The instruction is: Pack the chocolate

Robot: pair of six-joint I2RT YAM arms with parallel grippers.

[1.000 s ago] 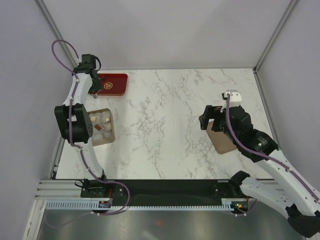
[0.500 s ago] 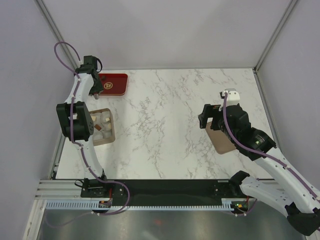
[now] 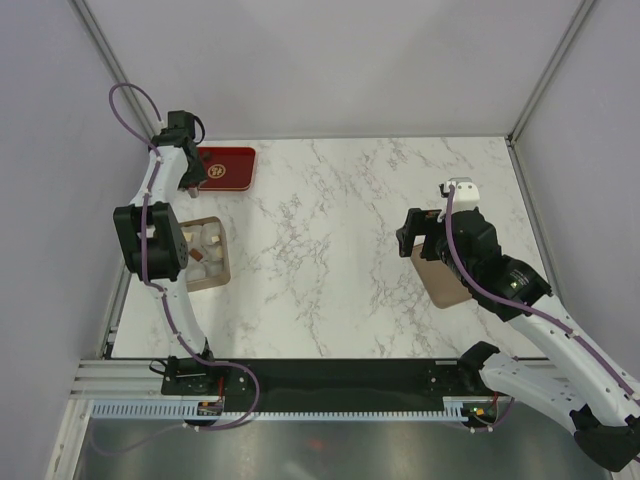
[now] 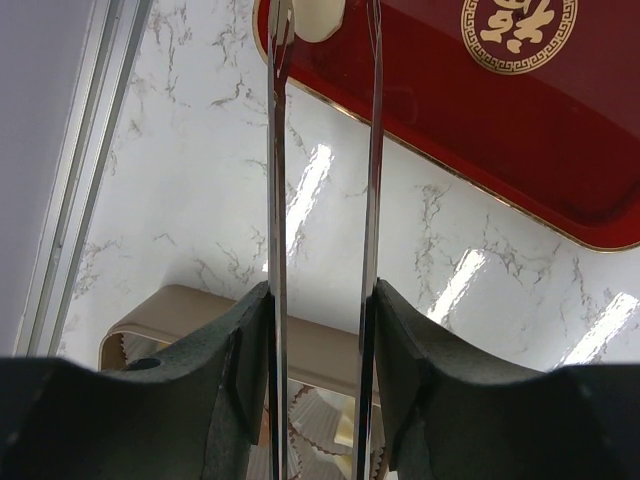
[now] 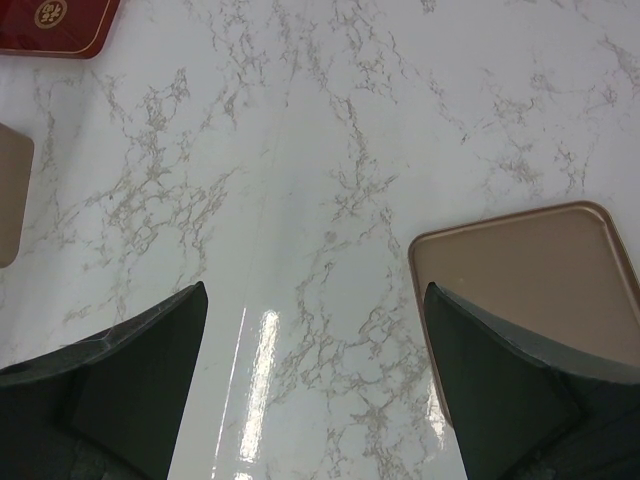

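Observation:
My left gripper (image 4: 322, 295) is shut on a pair of long metal tongs (image 4: 277, 150), which reach to the near left corner of the red tray (image 4: 480, 130). A cream-white chocolate (image 4: 318, 15) sits between the tong tips there; I cannot tell whether it is lifted. In the top view that gripper (image 3: 185, 175) hangs over the tray's left end. Below it the tan box (image 3: 222, 262) holds several chocolates (image 3: 210, 240) in paper cups (image 4: 320, 430). My right gripper (image 5: 315, 300) stands open over bare marble, holding nothing.
The flat tan lid (image 5: 530, 290) lies on the table by my right gripper's right finger, partly under the right arm (image 3: 480, 265) in the top view. A gold emblem (image 4: 518, 32) marks the red tray. A metal rail (image 4: 85, 150) runs along the table's left edge.
The left arm's elbow has shifted slightly and the right gripper has drifted a little left. Neither grip has altered.

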